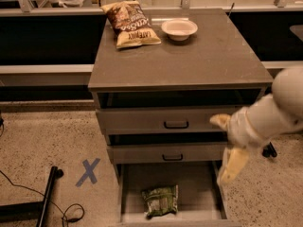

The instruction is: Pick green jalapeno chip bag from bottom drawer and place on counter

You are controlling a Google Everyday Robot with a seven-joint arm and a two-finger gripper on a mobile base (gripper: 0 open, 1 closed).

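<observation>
The green jalapeno chip bag (pixel 161 200) lies flat near the front of the open bottom drawer (pixel 199 178). My gripper (pixel 226 144) hangs at the right of the cabinet, in front of the middle drawer's right end, above and to the right of the bag. Its cream fingers (pixel 233 164) stand apart and hold nothing. The counter (pixel 199 56) is the grey-brown top of the cabinet.
A larger brown-and-tan chip bag (pixel 131 22) and a white bowl (pixel 179 29) sit at the back of the counter. The two upper drawers (pixel 176 124) with black handles are shut. A blue tape X (pixel 88 171) and a black stand with cable (pixel 46 203) are on the floor at left.
</observation>
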